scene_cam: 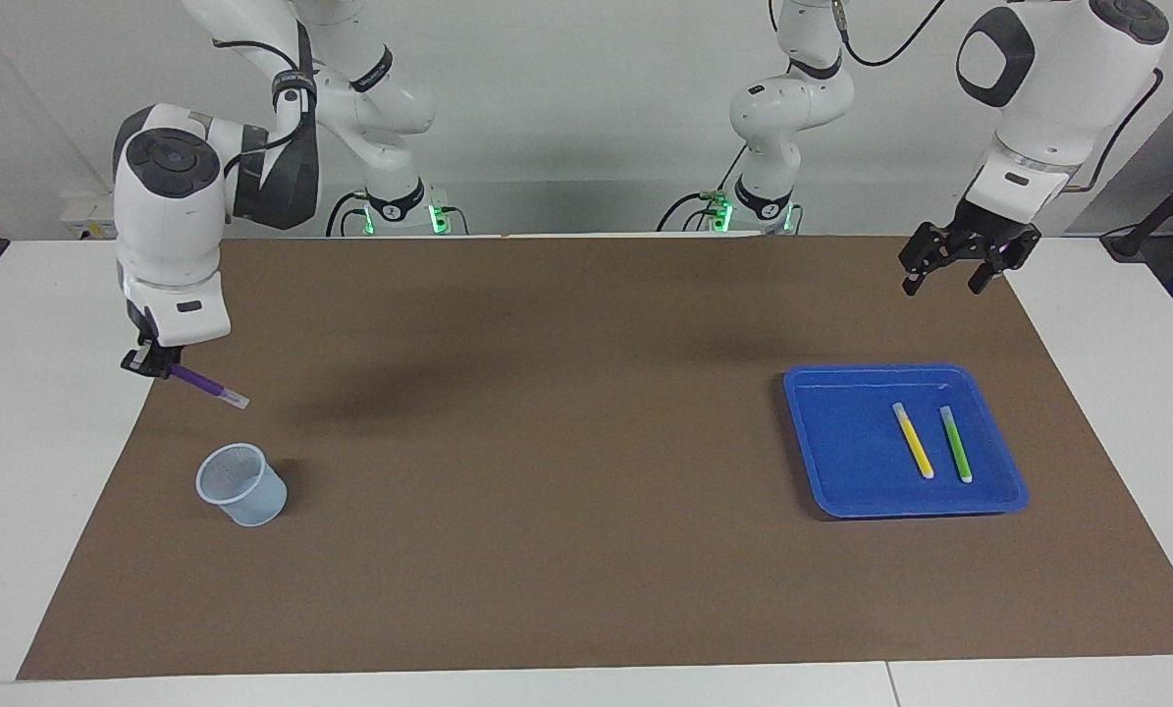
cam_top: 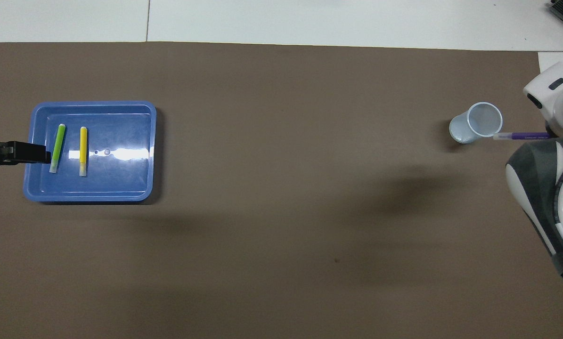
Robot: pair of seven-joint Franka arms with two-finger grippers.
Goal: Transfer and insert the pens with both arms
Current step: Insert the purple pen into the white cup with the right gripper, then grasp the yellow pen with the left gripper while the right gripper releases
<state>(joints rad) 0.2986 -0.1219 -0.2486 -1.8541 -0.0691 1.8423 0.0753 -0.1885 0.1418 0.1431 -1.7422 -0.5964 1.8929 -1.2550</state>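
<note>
Fingers [scene_cam: 159,365] of right gripper [scene_cam: 151,363] around purple pen [scene_cam: 209,386]

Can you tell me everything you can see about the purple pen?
The purple pen is a slim, short marker that looks like plastic, with a purple body and a pale whitish end. The right gripper pinches it at the purple end, so it hangs in the air, tilted with the pale end pointing downward and out. It is above the brown mat, close to the clear cup but not in it. Only the gripper touches it.
</note>
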